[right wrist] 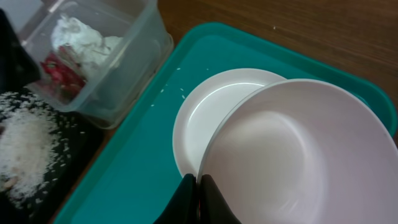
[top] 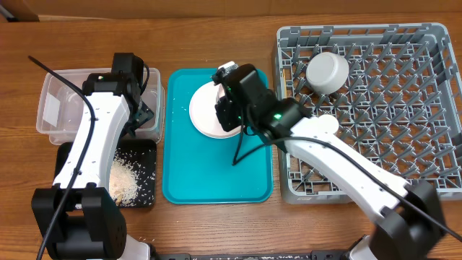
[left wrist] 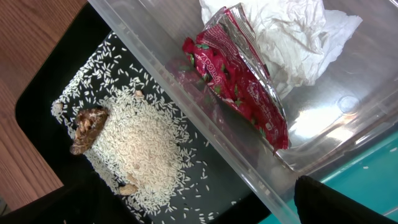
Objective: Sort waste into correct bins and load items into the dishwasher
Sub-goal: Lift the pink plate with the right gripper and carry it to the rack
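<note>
On the clear tub (top: 72, 73), white label (top: 52, 108), unreadable.

Counting: 1 tub (top: 65, 83), 1 black tray (left wrist: 50, 78), 1 teal tray (top: 216, 173), 1 rack (top: 404, 130), 1 plate (top: 206, 108), 1 pink bowl (right wrist: 292, 155), 1 white bowl (top: 327, 72), 1 napkin (left wrist: 286, 37), 1 wrapper (left wrist: 236, 81).

In the right wrist view the pink bowl (right wrist: 292, 155) runs off the right and bottom edges. From overhead the right arm (top: 325, 148) covers it and much of the plate (top: 202, 115). The left arm (top: 105, 123) hides much of the clear tub (top: 54, 101) — wrapper (left wrist: 239, 87) and napkin (left wrist: 286, 37) included. Both fingers of the left gripper (left wrist: 329, 202) show, wide apart — open.
</note>
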`<state>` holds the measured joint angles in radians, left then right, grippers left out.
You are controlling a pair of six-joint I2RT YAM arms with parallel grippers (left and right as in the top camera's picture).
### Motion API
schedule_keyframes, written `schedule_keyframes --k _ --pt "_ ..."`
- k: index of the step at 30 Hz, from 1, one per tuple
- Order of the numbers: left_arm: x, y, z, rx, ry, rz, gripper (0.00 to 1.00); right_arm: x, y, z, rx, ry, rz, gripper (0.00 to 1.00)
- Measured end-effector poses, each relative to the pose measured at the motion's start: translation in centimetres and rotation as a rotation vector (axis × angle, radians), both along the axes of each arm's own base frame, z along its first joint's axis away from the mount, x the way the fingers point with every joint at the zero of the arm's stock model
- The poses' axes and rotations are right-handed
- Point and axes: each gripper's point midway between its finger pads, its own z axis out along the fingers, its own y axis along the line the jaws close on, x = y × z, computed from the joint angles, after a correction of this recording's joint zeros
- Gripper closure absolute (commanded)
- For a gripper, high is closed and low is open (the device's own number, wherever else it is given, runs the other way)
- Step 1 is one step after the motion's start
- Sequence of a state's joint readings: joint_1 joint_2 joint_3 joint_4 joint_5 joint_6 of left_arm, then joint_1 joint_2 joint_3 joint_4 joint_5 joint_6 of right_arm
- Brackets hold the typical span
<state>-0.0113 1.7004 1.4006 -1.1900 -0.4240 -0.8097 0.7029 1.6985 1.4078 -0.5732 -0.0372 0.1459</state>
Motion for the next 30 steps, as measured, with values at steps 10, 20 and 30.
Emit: schedule_keyframes --k 10,20,30 --pt "0.0 0.0 0.0 0.0 0.0 0.0 0.0 -3.0 -3.1 3.9 0.026 0.036 0.0 0.96" --pt "0.0 0.0 0.0 0.0 0.0 0.0 0.0 -0.3 -11.4 6.8 0.166 0.092 -0.146 0.96" --pt "0.0 0.0 0.0 0.0 0.0 0.0 0.0 2.6 -21.0 8.7 0.404 0.145 -0.273 0.96"
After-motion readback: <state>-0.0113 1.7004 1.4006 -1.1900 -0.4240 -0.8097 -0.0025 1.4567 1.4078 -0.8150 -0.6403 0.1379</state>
